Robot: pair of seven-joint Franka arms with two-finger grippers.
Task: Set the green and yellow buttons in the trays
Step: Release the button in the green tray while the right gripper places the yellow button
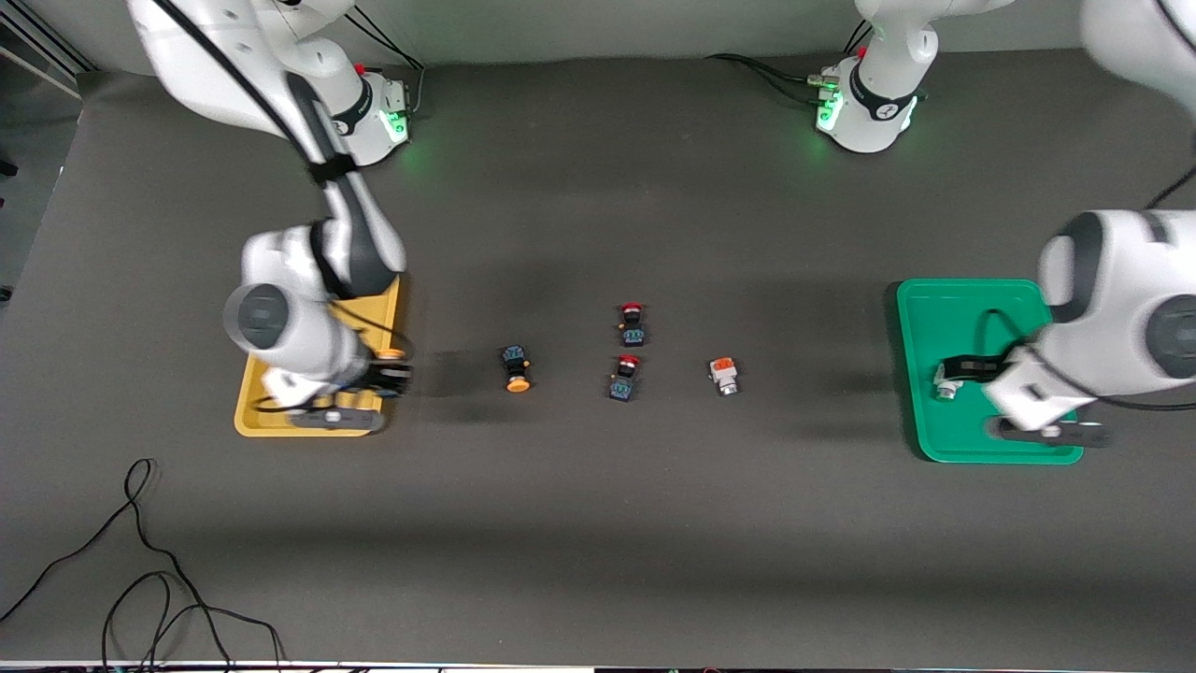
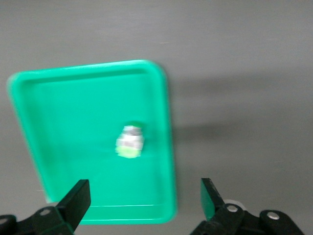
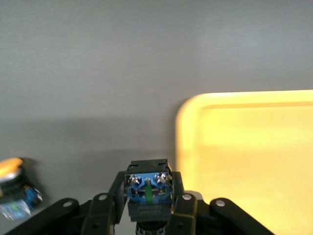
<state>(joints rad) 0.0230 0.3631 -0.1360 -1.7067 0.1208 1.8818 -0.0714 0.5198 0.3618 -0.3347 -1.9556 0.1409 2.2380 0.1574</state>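
Green-capped button [image 2: 130,142] lies in green tray [image 2: 58,122] under released left fingers [image 2: 78,198]; right fingers [image 3: 116,193] clench yellow-capped button [image 3: 148,192].

A white-grey, green-topped button [image 1: 947,383] lies in the green plastic tray [image 1: 944,308] at the left arm's end; the yellow plastic tray [image 1: 252,411] sits at the right arm's end; an orange-capped black-blue button [image 1: 515,368] lies between them.

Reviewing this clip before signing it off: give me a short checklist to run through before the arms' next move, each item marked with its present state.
1. Right gripper shut on the black-blue button with orange-yellow cap: ok.
2. It is over the yellow plastic tray: ok, at the tray's edge.
3. Left gripper open, holding nothing: ok.
4. White-grey button topped pale green lies in the green plastic tray: ok.
5. All task buttons in trays: not ok; the orange-yellow capped button and white-grey orange-topped button lie on the table.
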